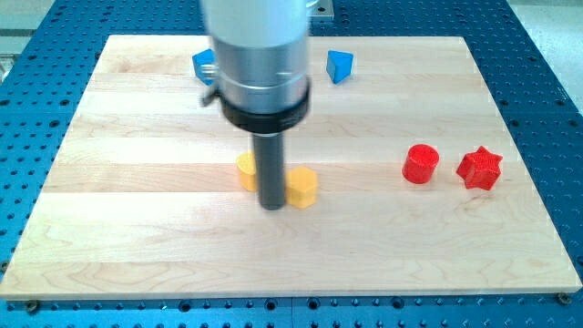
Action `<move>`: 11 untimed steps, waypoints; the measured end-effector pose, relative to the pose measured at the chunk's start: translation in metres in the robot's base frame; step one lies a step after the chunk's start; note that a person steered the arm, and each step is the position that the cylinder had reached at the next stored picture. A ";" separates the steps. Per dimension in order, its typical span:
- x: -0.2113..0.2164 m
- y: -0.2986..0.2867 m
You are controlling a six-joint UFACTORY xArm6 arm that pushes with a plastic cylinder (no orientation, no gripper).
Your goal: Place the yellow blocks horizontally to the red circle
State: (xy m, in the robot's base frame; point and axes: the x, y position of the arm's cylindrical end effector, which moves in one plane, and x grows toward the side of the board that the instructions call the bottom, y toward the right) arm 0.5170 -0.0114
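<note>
My tip [272, 206] rests on the board a little left of the view's centre, between two yellow blocks. One yellow block [246, 170] sits just left of the rod and is partly hidden by it, so I cannot make out its shape. The other yellow block [301, 187], a rounded hexagon, touches the rod on its right. The red circle [421, 164] stands at the view's right, well apart from the yellow blocks and slightly higher in the view.
A red star [480, 169] lies just right of the red circle. Two blue blocks sit near the view's top: one [204, 64] partly behind the arm, one [340, 66] to its right. The wooden board [137, 246] ends on a perforated blue table.
</note>
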 end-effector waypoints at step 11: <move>-0.054 -0.060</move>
